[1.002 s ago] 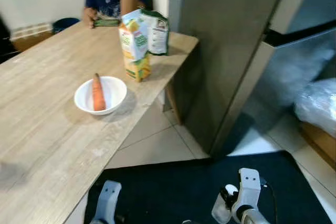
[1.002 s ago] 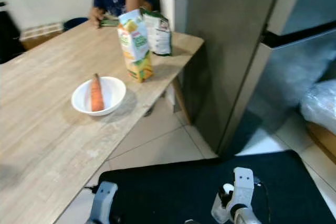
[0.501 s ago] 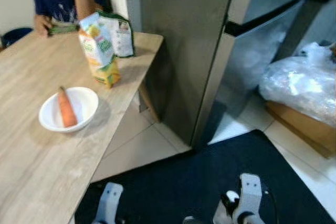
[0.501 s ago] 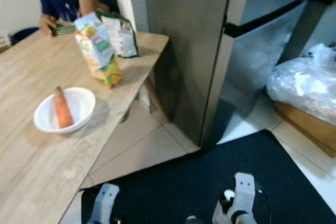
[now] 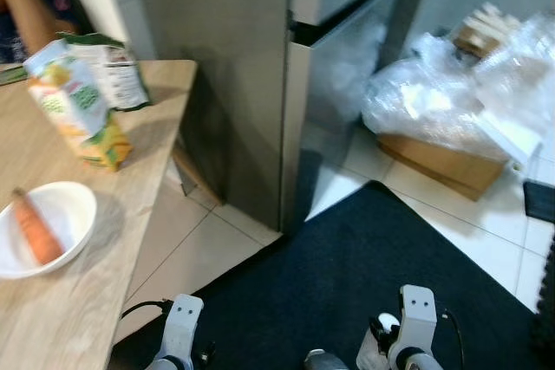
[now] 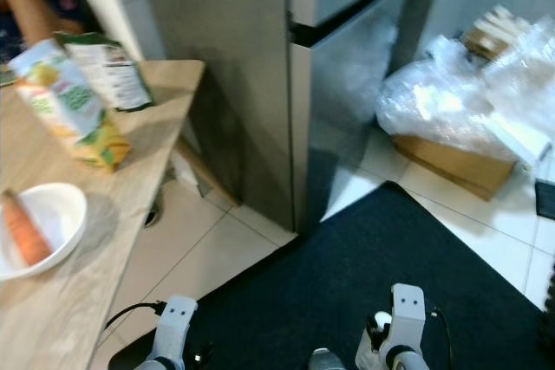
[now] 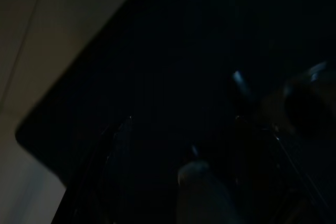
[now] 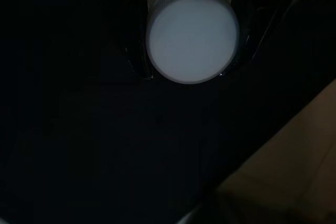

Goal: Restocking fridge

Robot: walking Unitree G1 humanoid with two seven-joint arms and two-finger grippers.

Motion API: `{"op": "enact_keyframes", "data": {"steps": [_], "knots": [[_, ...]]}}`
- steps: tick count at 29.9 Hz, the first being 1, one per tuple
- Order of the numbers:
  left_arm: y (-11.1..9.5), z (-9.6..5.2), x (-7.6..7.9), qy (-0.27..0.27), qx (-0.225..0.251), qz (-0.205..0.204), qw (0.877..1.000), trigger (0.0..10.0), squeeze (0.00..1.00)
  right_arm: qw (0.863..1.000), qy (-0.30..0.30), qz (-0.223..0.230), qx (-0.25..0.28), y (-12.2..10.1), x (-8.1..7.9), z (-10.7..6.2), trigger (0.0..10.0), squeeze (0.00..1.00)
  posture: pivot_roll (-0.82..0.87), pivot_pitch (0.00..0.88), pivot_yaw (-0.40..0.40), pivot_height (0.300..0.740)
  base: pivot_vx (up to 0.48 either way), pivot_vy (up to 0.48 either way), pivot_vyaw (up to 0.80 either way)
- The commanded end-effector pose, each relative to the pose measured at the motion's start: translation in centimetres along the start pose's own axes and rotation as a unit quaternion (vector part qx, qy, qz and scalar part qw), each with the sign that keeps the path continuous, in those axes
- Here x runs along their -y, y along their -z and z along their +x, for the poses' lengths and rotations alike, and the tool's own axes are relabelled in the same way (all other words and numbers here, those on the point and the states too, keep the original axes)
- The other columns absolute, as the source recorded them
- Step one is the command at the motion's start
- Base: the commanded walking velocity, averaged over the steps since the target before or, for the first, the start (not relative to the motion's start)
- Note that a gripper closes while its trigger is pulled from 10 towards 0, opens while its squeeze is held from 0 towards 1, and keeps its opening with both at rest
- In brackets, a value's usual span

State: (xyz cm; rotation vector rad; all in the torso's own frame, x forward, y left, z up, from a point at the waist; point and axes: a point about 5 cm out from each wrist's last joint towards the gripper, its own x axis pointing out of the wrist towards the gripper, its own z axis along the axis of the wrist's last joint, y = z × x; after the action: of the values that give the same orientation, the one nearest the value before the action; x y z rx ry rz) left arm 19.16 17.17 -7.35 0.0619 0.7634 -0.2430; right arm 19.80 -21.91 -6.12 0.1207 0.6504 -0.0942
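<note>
right gripper point(image 8: 190, 40) pinching white bottle point(image 8: 192, 39), apparently; fridge point(image 5: 286, 67) shut, upper centre; bump risks drop. left gripper point(image 7: 178, 182) fingers: cannot tell.

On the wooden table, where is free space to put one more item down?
The table is bare along its edge toward the fridge, between the juice carton and that edge, and nearer the robot beside the white bowl. The far corner is crowded by the carton and green bag.

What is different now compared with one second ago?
The camera has turned right: the table slid to the left edge and the fridge is now central. The carrot stays in its bowl, the carton beside it. The right claw holds a white bottle.
</note>
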Motion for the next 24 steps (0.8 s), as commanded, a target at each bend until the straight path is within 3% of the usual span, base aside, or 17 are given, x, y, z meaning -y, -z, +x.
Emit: {"op": "enact_keyframes", "data": {"steps": [1, 8, 13, 24], "knots": [[0.9, -0.4, -0.2, -0.004, -0.007, -0.004, 1.000, 10.0, 0.00, 1.000, -0.004, -0.005, -0.002, 0.1, 0.0, 0.0, 10.0, 0.00, -0.16, 0.103, 0.044, 0.725, 0.000, 0.000, -0.66], [1.0, -0.4, 0.1, -0.021, 0.001, -0.025, 0.999, 10.0, 0.00, 0.999, -0.022, -0.034, -0.002, -0.7, -0.4, 0.4, 10.0, 0.00, -0.15, 0.105, -0.002, 0.725, 0.000, 0.000, -0.62], [1.2, -0.6, 0.4, -0.041, 0.017, -0.037, 0.998, 10.0, 0.00, 0.993, -0.064, -0.103, 0.000, -1.7, -1.5, 1.0, 10.0, 0.00, -0.11, 0.108, -0.071, 0.725, 0.000, 0.000, 0.00], [1.9, -1.8, -0.1, -0.062, 0.061, -0.036, 0.996, 10.0, 0.00, 0.984, -0.107, -0.142, 0.012, -3.3, -3.8, 1.9, 10.0, 0.00, -0.06, 0.097, -0.108, 0.725, 0.000, 0.000, 0.00]]}}
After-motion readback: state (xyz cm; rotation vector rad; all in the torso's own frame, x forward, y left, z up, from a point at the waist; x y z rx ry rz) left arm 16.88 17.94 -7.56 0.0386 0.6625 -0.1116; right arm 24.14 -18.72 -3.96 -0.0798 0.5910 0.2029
